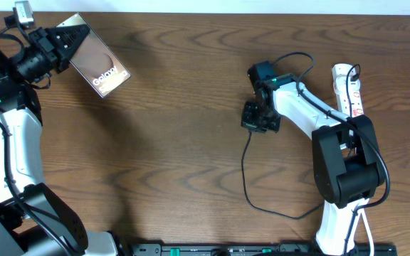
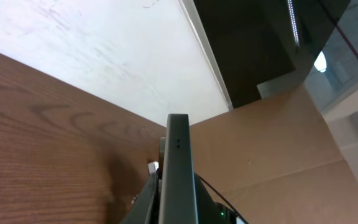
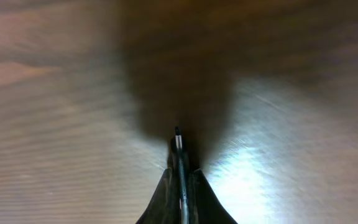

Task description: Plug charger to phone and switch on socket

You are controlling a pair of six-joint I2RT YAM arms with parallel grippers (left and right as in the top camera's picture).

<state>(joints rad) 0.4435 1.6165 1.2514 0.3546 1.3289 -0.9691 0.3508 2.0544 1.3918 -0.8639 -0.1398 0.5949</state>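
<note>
Dark brown wood-grain table [image 1: 176,85], seen from overhead, with both arms resting upon it. Toward 10 o'clock the phone [image 1: 104,70] is shown, bronze-brown with white lettering uppermost, its long axis running from 10 o'clock to 4 o'clock. It is clasped at its 10 o'clock end by the left gripper [image 1: 73,44], whose fingers are clenched on it; in the left wrist view the phone is presented edge-on as a thin grey bar rising between the fingers, clear of the wood below. Just off centre toward 3 o'clock the right gripper [image 1: 257,121] is seen pointing down at the table with its jaws pressed together on the charger [image 1: 244,171]. In the right wrist view the small plug tip [image 3: 178,134] is seen projecting from between the closed fingers, close above the wood. From that gripper the thin black cable is led toward 6 o'clock and curved round toward the right arm's base. At 2 o'clock the socket [image 1: 347,80], white with red markings, is laid lengthwise beside the right arm and partly covered by it, well apart from the phone
</note>
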